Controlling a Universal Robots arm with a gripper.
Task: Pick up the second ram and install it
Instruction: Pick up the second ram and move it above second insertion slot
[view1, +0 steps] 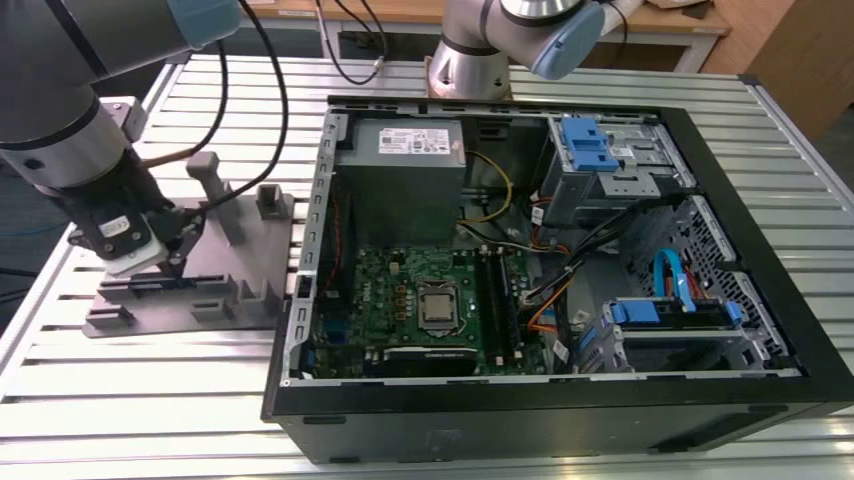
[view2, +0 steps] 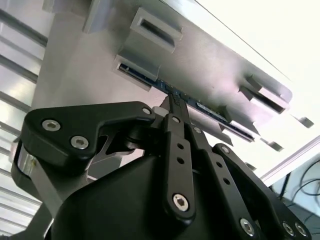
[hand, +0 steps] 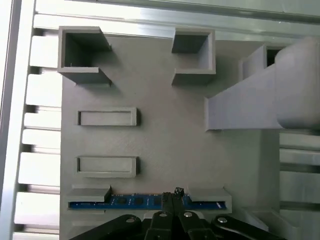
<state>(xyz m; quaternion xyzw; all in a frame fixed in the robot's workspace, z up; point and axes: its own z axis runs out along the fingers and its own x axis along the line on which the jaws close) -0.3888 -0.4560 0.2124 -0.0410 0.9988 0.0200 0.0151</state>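
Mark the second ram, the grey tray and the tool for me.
second ram (hand: 135, 202): first wrist view, blue board edge in its tray slot.
grey tray (hand: 170, 140): first wrist view, bare flat base.
tool (hand: 176, 193): first wrist view, fingertips at the ram's edge.

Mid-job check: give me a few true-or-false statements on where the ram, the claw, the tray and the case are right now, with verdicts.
1. The second ram stands on edge in a slot of the grey tray. True.
2. The computer case lies open on the slatted table. True.
3. The claw is inside the case. False: it is down at the tray, at the middle of the ram's length.
4. The tray stands on the exterior view's right of the case. False: it stands on the exterior view's left of the case.
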